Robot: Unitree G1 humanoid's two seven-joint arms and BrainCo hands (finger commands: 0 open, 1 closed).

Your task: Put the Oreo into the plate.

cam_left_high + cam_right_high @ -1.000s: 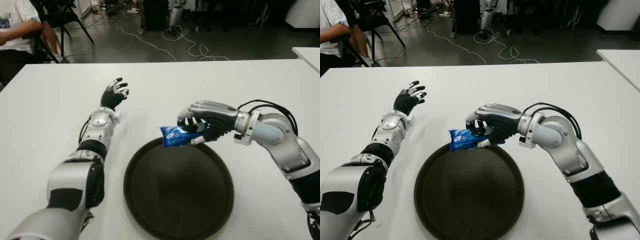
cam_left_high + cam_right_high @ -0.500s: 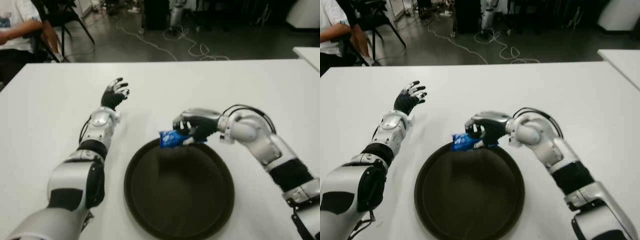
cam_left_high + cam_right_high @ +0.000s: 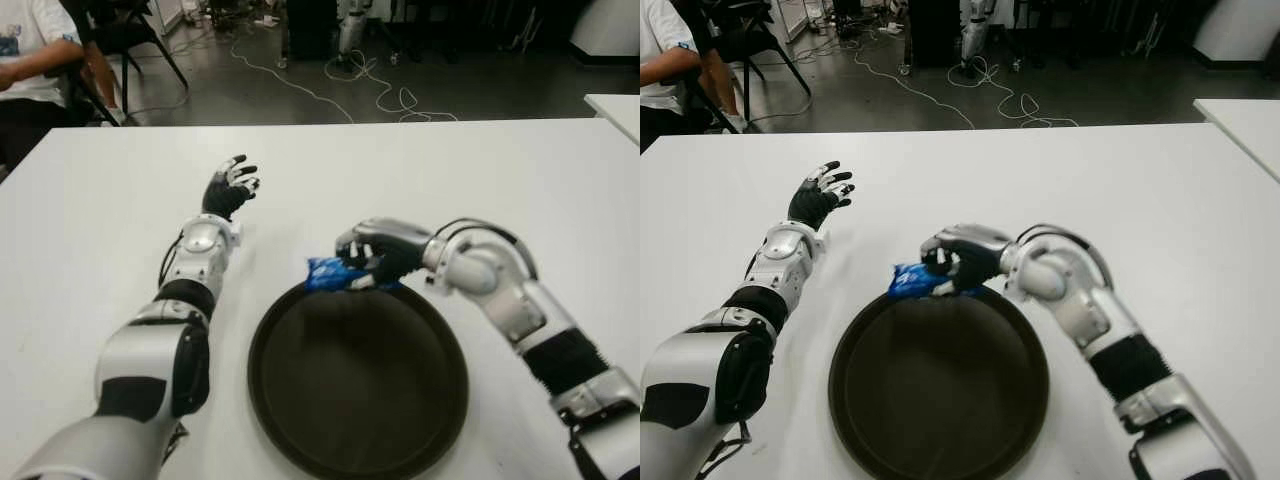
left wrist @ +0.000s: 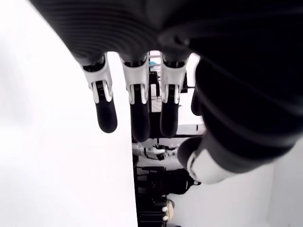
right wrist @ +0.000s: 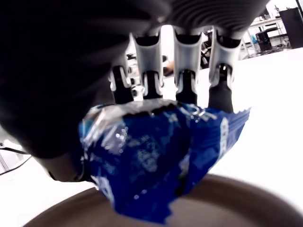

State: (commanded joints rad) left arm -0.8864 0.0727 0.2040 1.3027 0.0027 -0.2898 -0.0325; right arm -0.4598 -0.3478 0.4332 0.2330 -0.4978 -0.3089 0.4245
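My right hand (image 3: 372, 258) is shut on a blue Oreo packet (image 3: 326, 274), which it holds just above the far rim of the dark round plate (image 3: 357, 400). In the right wrist view the crinkled packet (image 5: 161, 156) fills the space under the curled fingers (image 5: 185, 90), with the plate's rim (image 5: 227, 194) right below it. My left hand (image 3: 229, 187) shows on the white table (image 3: 80, 230) to the left of the plate, fingers spread and holding nothing.
A person in a white shirt (image 3: 30, 50) sits by a chair past the table's far left corner. Cables (image 3: 370, 95) lie on the dark floor beyond the far edge. A second white table (image 3: 615, 105) shows at the right.
My right hand has drawn in toward the left with the Oreo packet, its forearm swinging round, and now holds the packet over the plate's far rim. The left hand has not moved.
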